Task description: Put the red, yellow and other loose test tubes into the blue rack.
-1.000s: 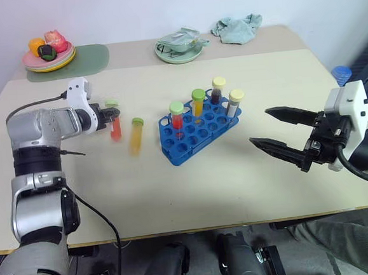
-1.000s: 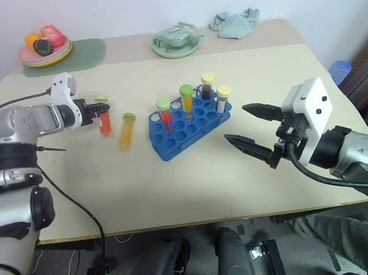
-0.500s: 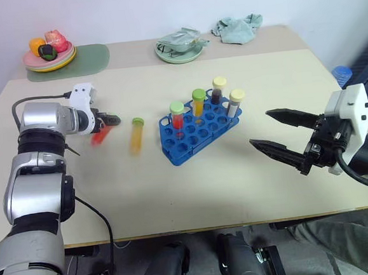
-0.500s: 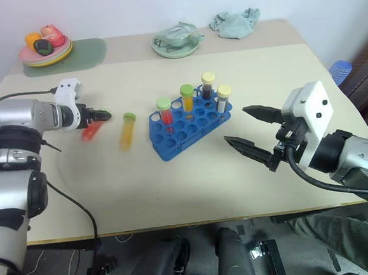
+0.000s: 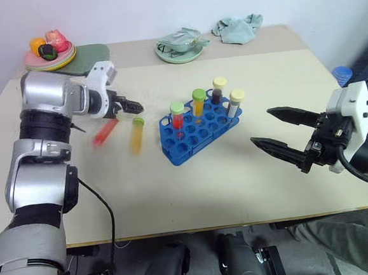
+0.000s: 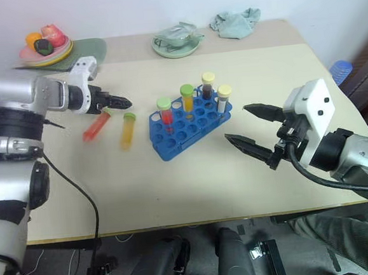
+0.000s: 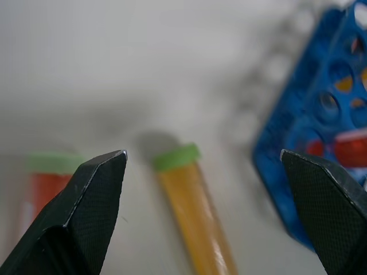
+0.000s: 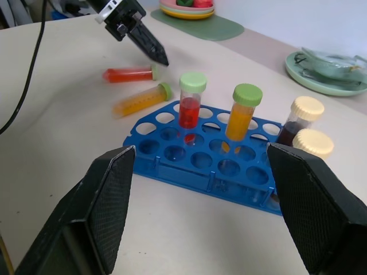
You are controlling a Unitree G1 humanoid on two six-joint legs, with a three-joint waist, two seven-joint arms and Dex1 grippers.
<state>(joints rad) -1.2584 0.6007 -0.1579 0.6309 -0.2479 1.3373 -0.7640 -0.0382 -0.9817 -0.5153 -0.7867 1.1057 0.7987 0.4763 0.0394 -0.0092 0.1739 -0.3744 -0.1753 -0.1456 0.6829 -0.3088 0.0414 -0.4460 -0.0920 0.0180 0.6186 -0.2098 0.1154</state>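
Beige tabletop [image 5: 193, 175] fills your workspace, with a plate of fruit [image 5: 50, 51] and a cloth [image 5: 238, 28] pushed to the far edge, likely to keep them out of the way. Your blue rack [image 5: 199, 131] sits mid-table and already holds four capped tubes upright. Two loose tubes lie flat to its left: the red tube [image 5: 105, 132] farther left, the yellow tube [image 5: 136, 135] nearer the rack. Your left gripper [image 5: 128, 107] hovers just beyond them, fingers spread and empty. Your right gripper [image 5: 284, 133] waits to the right, also spread wide, holding nothing. No readable labels or writing anywhere.
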